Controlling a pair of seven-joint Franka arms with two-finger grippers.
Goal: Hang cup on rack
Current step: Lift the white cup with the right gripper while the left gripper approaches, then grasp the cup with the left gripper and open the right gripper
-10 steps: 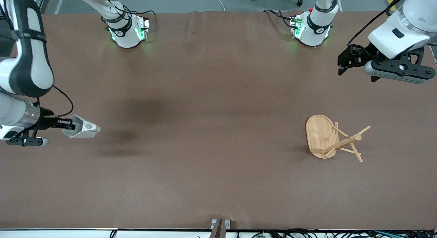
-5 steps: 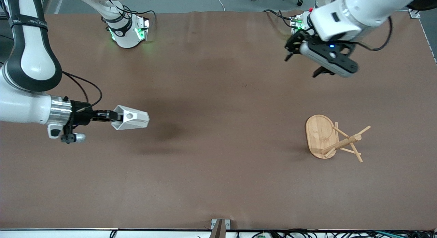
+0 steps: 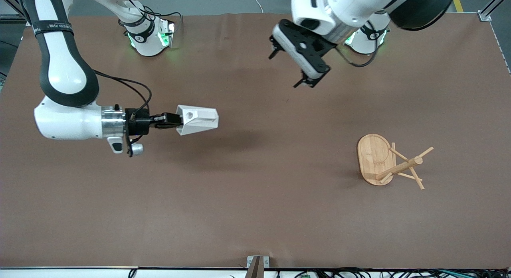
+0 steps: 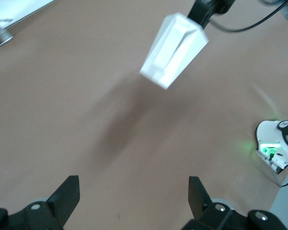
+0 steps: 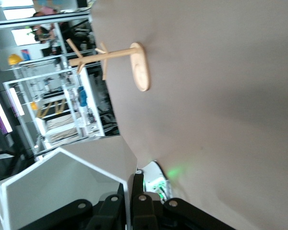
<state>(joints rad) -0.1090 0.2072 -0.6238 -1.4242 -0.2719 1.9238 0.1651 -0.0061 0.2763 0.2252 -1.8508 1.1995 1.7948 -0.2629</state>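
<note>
Cup [image 3: 198, 119]: white, faceted, carried on its side above the table toward the right arm's end, the right gripper [image 3: 169, 120] clenched on its handle end. Step in hand: transport to the rack [image 3: 389, 162], which stands upright well apart toward the left arm's end, nearer the front camera. Next move calls for the left gripper to take hold of the cup. Left gripper [image 3: 302, 66]: released, empty, over bare table near its base.
</note>
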